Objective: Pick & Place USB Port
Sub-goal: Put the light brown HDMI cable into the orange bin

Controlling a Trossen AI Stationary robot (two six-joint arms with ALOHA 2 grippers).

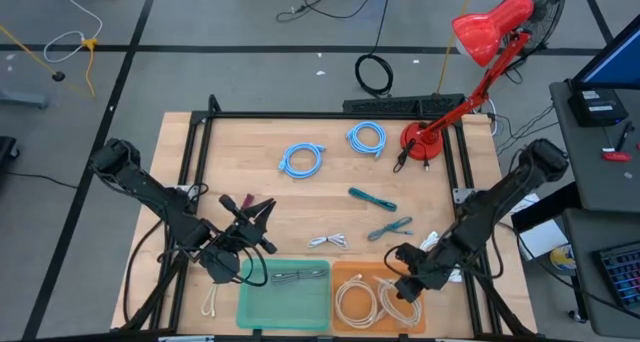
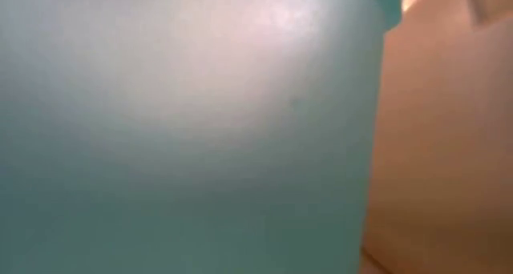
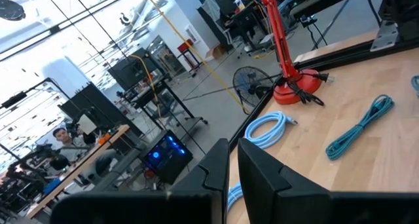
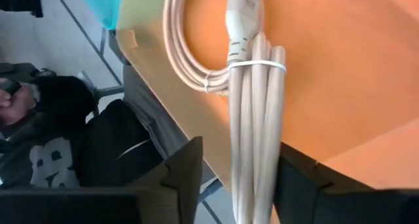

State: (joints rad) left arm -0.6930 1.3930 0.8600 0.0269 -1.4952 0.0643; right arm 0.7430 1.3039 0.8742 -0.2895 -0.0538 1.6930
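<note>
Right gripper (image 1: 404, 289) over the orange tray (image 1: 345, 274) at the table's front edge, fingers open at a bundled white USB cable (image 4: 252, 119): smooth round cord, zip-tied, long axis running along the fingers. Left gripper (image 1: 262, 244) at the teal tray's (image 1: 250, 302) back-left corner, fingers pressed nearly together, holding nothing.

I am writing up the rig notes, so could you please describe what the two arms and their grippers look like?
Both arms are dark, nearly black, built of slim links with bulkier rounded joints, and black cables run along them. The left gripper and right gripper each end in two flat, angular black fingers. No markings or labels are legible.
</note>
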